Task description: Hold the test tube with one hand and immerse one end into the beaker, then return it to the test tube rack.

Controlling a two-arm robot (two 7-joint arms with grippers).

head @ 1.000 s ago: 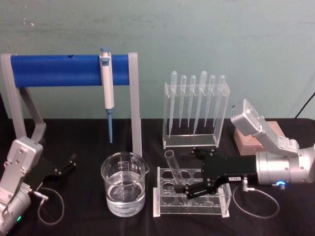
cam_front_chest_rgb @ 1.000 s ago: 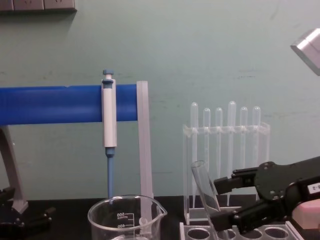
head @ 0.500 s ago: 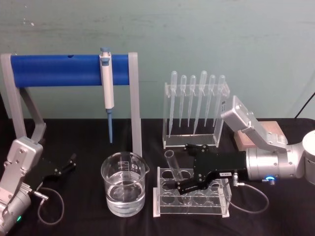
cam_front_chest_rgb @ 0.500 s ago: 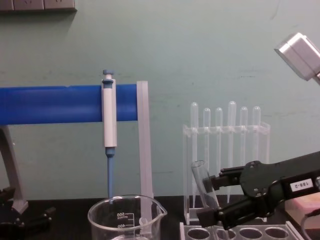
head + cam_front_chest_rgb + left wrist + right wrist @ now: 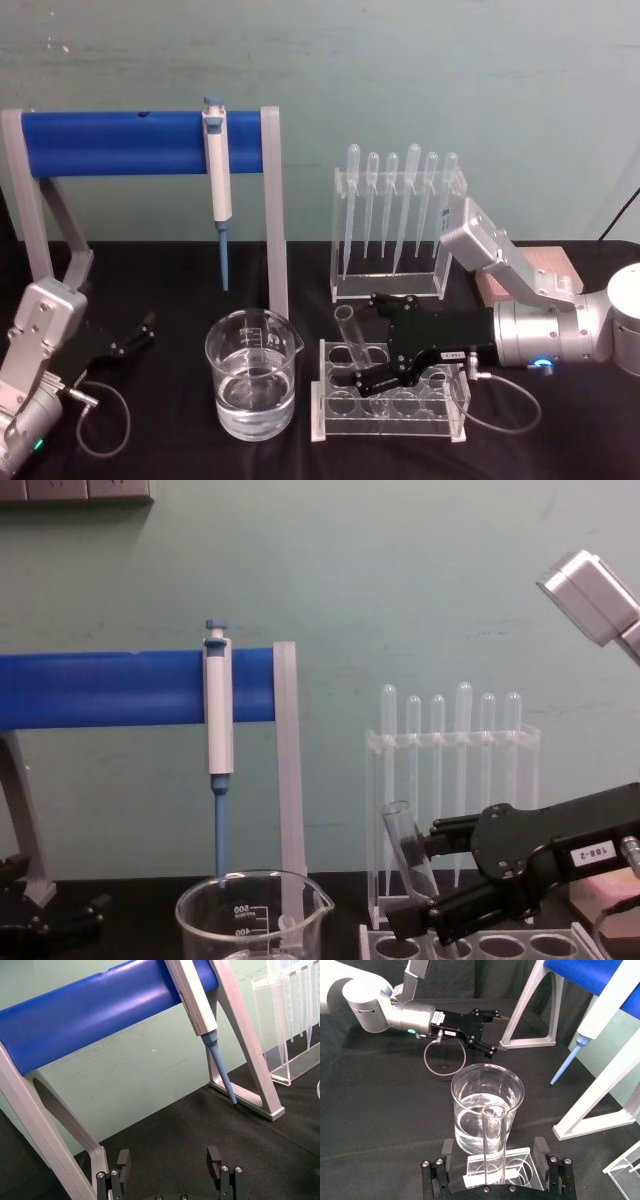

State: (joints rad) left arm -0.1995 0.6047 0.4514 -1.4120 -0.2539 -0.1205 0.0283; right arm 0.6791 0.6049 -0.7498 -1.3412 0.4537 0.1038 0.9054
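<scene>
The test tube (image 5: 352, 338) leans tilted in the left end of a clear rack (image 5: 440, 425), its open rim up. My right gripper (image 5: 368, 342) reaches in from the right, open, one finger on each side of the tube without closing on it. In the right wrist view the tube (image 5: 493, 1146) stands midway between the wide-spread fingers (image 5: 441, 1169). From the chest the tube (image 5: 411, 854) sits inside the right gripper (image 5: 428, 876). The beaker (image 5: 251, 375), part full of water, stands just left of the rack. My left gripper (image 5: 137, 334) rests open at the far left.
A blue-barred stand (image 5: 130, 142) holds a white-and-blue pipettor (image 5: 217, 170) behind the beaker. An acrylic holder of several plastic pipettes (image 5: 398, 225) stands behind the rack. A wooden block (image 5: 545, 268) lies at the back right. Cables loop on the black table.
My right gripper has slid left along the rack until its open fingers straddle the test tube. The tube, beaker and left arm have not moved.
</scene>
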